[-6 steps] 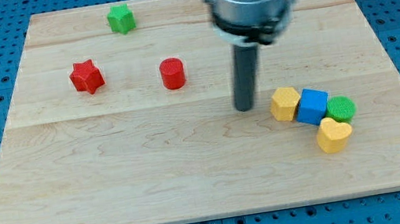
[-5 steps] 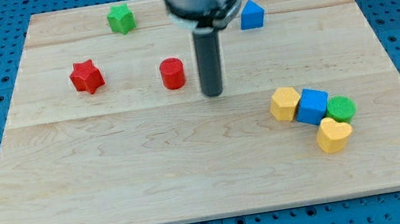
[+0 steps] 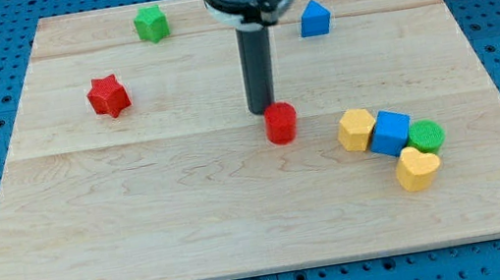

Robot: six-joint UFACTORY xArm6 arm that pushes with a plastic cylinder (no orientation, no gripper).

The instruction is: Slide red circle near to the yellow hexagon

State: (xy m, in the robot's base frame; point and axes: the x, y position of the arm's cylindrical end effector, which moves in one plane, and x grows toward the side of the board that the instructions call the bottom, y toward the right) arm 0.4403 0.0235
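Red circle block (image 3: 279,123) mid-desk, short of yellow hexagon block (image 3: 357,130) toward right edge. My tip (image 3: 262,110) touching its upper-left. No jaws on rig. Final push left.

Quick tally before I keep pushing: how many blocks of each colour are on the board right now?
Red: 2, the red circle and red star.
Green: 2, the green star and green circle.
Blue: 2, the blue triangle and blue cube.
Yellow: 2, the yellow hexagon and yellow heart.
Total: 8 blocks.
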